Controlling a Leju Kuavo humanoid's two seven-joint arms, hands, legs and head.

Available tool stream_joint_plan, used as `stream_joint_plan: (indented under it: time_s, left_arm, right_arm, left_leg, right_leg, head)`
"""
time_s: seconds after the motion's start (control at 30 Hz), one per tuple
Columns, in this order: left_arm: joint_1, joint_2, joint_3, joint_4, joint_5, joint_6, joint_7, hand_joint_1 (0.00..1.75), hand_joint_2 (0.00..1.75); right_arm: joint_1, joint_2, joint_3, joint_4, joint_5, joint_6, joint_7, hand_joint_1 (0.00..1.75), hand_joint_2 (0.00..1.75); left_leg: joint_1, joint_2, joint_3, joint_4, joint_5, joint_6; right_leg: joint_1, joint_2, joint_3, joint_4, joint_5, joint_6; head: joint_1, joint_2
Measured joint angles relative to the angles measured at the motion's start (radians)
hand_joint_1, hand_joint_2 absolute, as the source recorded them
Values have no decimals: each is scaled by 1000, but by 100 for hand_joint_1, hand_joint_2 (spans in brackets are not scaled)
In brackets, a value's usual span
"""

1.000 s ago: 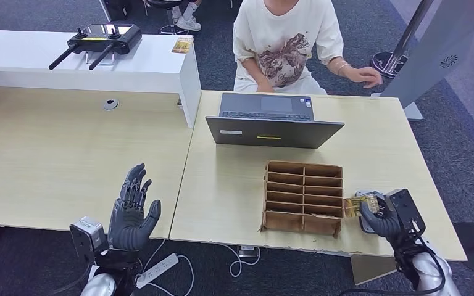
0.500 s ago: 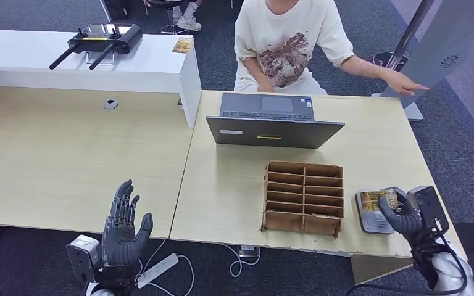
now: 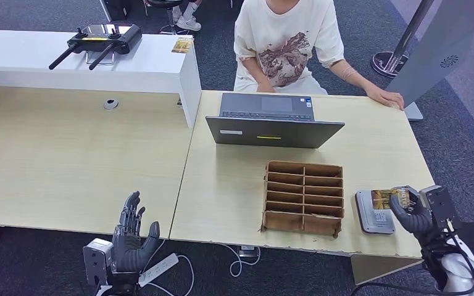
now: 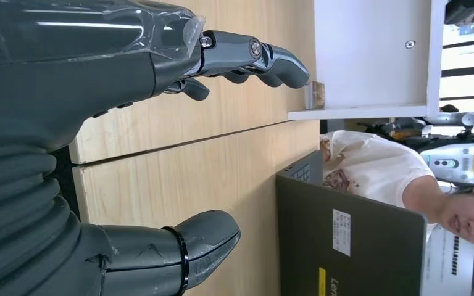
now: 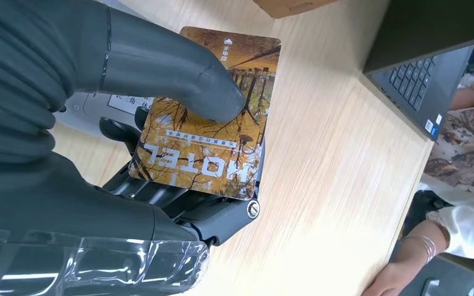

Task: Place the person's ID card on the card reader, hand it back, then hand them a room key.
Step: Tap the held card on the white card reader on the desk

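Note:
My right hand (image 3: 411,212) hovers at the table's near right edge and pinches a yellow hotel room key card (image 3: 384,198) between thumb and fingers. In the right wrist view the card (image 5: 212,145) reads HOTEL, with my thumb (image 5: 179,79) pressed on its face. Just below it lies the grey card reader (image 3: 372,213), partly under the card. My left hand (image 3: 131,237) hangs low off the front edge of the left table, fingers spread and empty; it is also in the left wrist view (image 4: 99,123). The person (image 3: 287,43) sits behind the laptop, one hand (image 3: 387,97) resting on the table's far right corner.
A brown cardboard slot box (image 3: 303,197) stands left of the reader. A grey laptop (image 3: 273,120) sits mid-table facing the person. A white counter (image 3: 86,61) at the back left carries a black remote controller (image 3: 96,41). A tilted grey panel (image 3: 435,46) stands at the far right.
My right hand carried the card from beside the slot box rightward over the reader. My left hand dropped lower, below the table edge. The person's outstretched hand came down onto the table corner.

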Motion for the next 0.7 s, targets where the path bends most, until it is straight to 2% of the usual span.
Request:
stream_joint_plan:
  time_s: [0.7]
  left_arm:
    - [-10, -23, -21, 79, 9, 3, -3, 0, 175]
  right_arm:
    - [33, -8, -24, 13, 34, 3, 35, 175, 175]
  left_leg:
    - [0, 0, 0, 0, 0, 0]
  right_leg:
    - [0, 0, 0, 0, 0, 0]
  head:
    - [0, 0]
